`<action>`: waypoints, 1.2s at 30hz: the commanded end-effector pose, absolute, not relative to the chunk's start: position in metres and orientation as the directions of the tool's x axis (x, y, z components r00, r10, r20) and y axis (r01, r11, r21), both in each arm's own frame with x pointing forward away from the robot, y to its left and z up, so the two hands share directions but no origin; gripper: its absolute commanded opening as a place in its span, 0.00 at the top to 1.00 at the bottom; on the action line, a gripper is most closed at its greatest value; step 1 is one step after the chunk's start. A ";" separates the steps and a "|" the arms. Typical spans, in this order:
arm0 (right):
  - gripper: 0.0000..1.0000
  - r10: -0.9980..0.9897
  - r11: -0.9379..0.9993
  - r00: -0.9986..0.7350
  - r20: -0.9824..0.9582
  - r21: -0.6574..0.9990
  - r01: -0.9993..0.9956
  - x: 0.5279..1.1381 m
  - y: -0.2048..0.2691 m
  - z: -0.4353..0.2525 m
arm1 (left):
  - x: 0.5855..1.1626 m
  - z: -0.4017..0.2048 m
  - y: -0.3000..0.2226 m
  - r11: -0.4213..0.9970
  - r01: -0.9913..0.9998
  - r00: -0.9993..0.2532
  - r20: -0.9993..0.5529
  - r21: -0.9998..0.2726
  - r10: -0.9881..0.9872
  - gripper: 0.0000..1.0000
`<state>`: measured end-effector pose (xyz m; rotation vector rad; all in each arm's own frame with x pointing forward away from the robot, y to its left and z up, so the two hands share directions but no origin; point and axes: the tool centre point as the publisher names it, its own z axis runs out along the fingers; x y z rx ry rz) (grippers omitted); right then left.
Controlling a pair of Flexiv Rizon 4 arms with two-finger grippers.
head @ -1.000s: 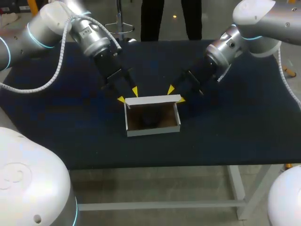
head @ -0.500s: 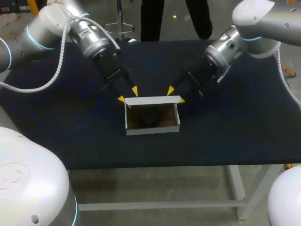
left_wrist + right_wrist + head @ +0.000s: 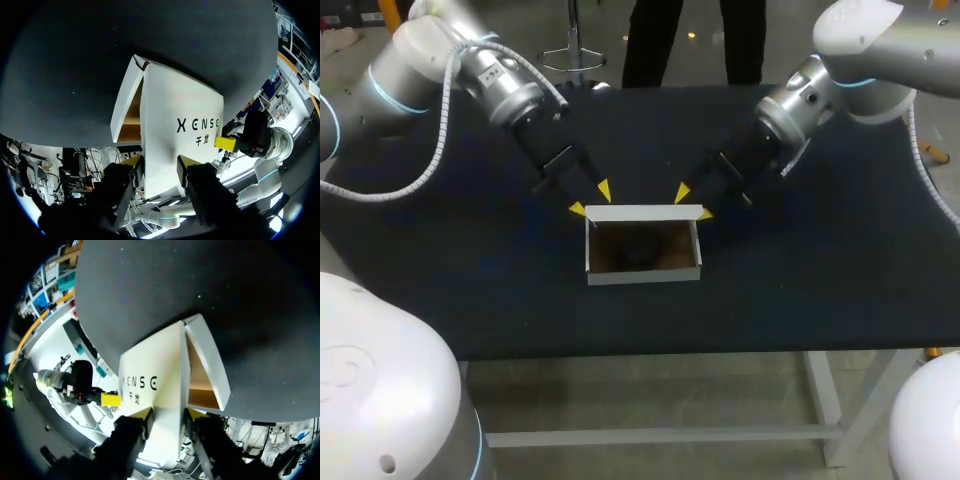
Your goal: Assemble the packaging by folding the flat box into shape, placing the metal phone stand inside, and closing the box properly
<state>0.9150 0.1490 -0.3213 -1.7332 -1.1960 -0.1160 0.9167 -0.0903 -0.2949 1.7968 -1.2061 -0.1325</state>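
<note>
The box [image 3: 642,275] sits on the desk [image 3: 820,290], its lid [image 3: 645,212] upright and something dark inside. My left hand [image 3: 591,200] and right hand [image 3: 693,202] hang released, straddling the lid's rear corners. I judge this is the closing step. Next, tip the lid forward evenly.

Box [image 3: 642,277] centred on table [image 3: 800,290]

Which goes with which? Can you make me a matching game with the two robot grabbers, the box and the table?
Things:
1. left gripper
2. right gripper
3. box
4. table

Place or colour:
A. dark all over
B. white outside, brown inside
C. at the box's far right corner
D. at the box's far left corner

Pairs: 1-D, 2-C, 3-B, 4-A
</note>
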 end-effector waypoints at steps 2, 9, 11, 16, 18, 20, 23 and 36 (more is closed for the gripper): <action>0.55 0.660 -0.020 0.508 0.554 -0.663 0.748 0.917 0.152 -0.322 | 0.919 -0.297 -0.091 -0.079 -0.663 0.517 0.380 0.744 -0.767 0.54; 0.55 0.660 -0.022 0.509 0.553 -0.663 0.748 0.918 0.152 -0.323 | 0.918 -0.297 -0.092 -0.085 -0.660 0.529 0.381 0.746 -0.758 0.55; 0.55 0.660 -0.022 0.510 0.552 -0.664 0.748 0.918 0.152 -0.323 | 0.918 -0.297 -0.092 -0.084 -0.659 0.532 0.385 0.747 -0.754 0.56; 0.55 0.660 -0.024 0.512 0.550 -0.665 0.746 0.918 0.151 -0.323 | 0.919 -0.298 -0.092 -0.076 -0.663 0.535 0.401 0.744 -0.743 0.58; 0.55 0.661 -0.025 0.512 0.550 -0.665 0.746 0.918 0.151 -0.323 | 0.919 -0.298 -0.091 -0.075 -0.664 0.536 0.403 0.744 -0.742 0.59; 0.55 0.661 -0.024 0.512 0.549 -0.665 0.746 0.919 0.151 -0.324 | 0.919 -0.298 -0.091 -0.073 -0.664 0.537 0.407 0.745 -0.739 0.59; 0.55 0.662 -0.024 0.512 0.548 -0.666 0.745 0.919 0.152 -0.324 | 0.918 -0.299 -0.091 -0.070 -0.664 0.539 0.412 0.744 -0.734 0.60; 0.57 0.662 -0.025 0.518 0.542 -0.674 0.738 0.921 0.151 -0.329 | 0.914 -0.305 -0.090 -0.061 -0.672 0.541 0.432 0.738 -0.722 0.62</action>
